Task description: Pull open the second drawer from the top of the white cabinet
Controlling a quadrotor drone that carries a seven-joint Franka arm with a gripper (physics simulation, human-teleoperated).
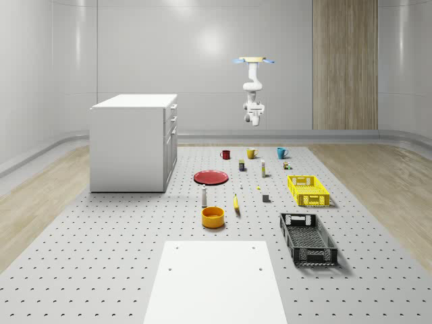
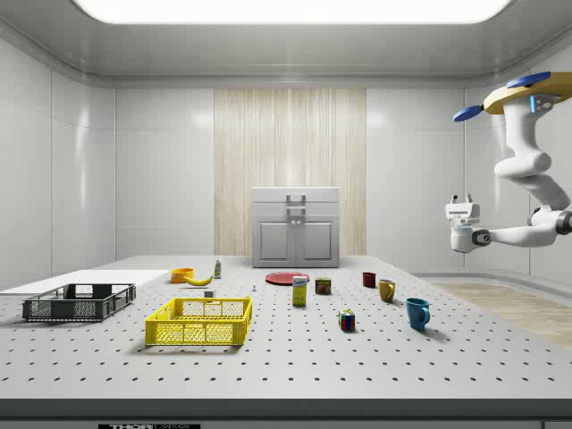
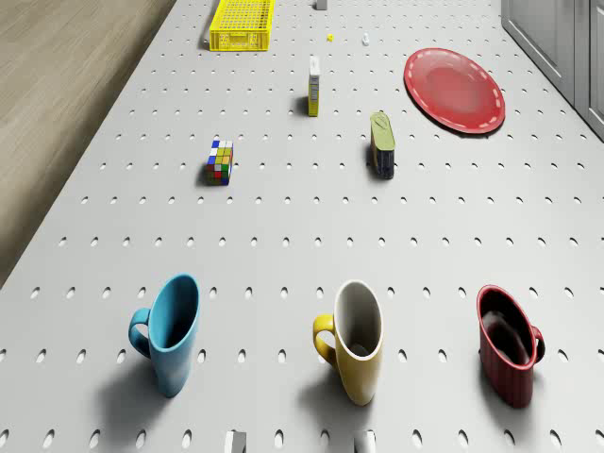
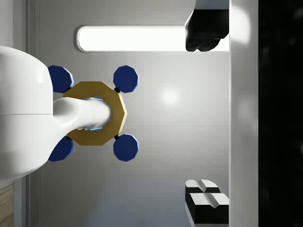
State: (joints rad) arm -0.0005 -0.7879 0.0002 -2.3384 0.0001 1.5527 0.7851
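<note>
The white cabinet [image 1: 131, 145] stands at the whole-scene view's left, its drawer fronts facing the table's middle. The second drawer from the top [image 1: 173, 123] [image 2: 296, 213] sits flush with the front, as do the others. The drone [image 1: 254, 61] [image 2: 527, 89] hovers high over the far end of the table, above the mugs and well away from the cabinet. The arm hangs under the drone, and my gripper [image 1: 254, 116] [image 2: 462, 198] points upward. In the wrist view the fingers [image 4: 206, 33] stand wide apart, open and empty, and the drone [image 4: 94, 113] appears beyond them.
Below the drone sit a blue mug [image 3: 170, 330], a yellow mug [image 3: 354, 340] and a red mug [image 3: 510, 344]. Further along lie a red plate [image 3: 455, 90], a colour cube [image 3: 219, 161], small boxes, a yellow crate [image 1: 308, 190], a black crate [image 1: 308, 237] and an orange bowl [image 1: 212, 217].
</note>
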